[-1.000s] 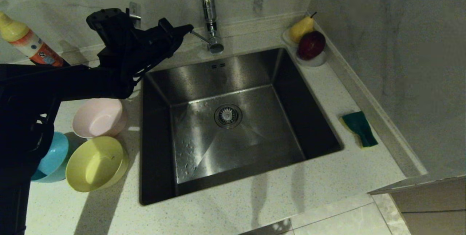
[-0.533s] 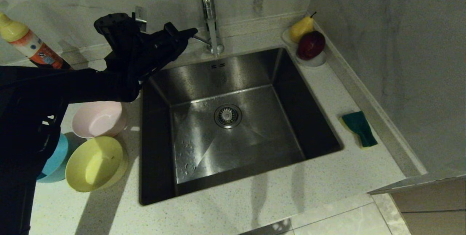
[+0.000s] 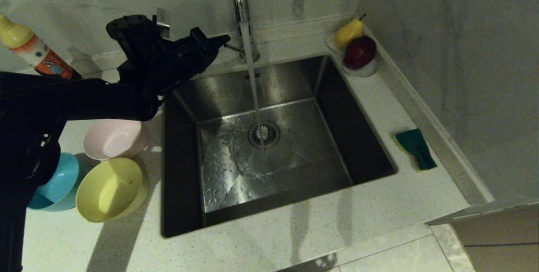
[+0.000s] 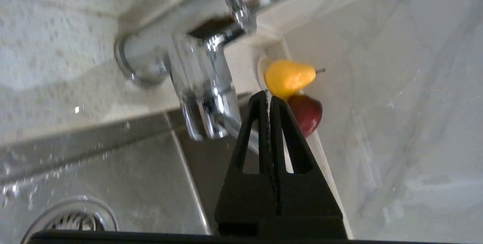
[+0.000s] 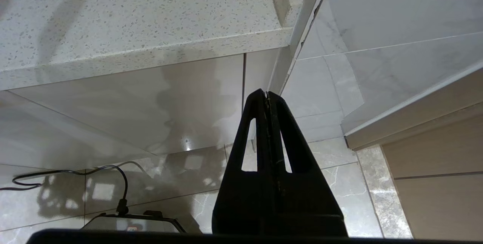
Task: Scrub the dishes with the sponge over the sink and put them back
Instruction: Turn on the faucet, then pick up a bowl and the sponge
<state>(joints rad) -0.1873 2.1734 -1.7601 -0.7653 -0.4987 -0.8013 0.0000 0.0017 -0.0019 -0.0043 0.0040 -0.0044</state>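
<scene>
A: The sink (image 3: 269, 145) first, since it's the biggest thing here. Water now falls from the tap (image 3: 240, 6) onto the drain strainer (image 3: 263, 134), where a second ago the basin floor was only spotted with drops.

B: So the tap has just been opened. Who did it?

A: The left gripper (image 3: 221, 38), by the look of it. Its fingers are pressed together on nothing, tip just beside the tap's side lever (image 3: 233, 46), having crept a little nearer it over the last second.

B: And the dishes?

A: All on the counter (image 3: 294, 234) left of the sink, untouched: pink bowl (image 3: 113, 137), yellow bowl (image 3: 110, 190) near it, blue bowl (image 3: 59, 183) partly behind the left arm.

B: The sponge?

A: The sponge (image 3: 414, 148) lies on the counter right of the sink, green side up, well apart from both arms.

B: The other arm?

A: The right gripper (image 5: 268, 96) hangs parked below the counter edge, fingers closed and empty.

B: So scrubbing hasn't begun.

A: I'd judge not; running water only readies it.
</scene>
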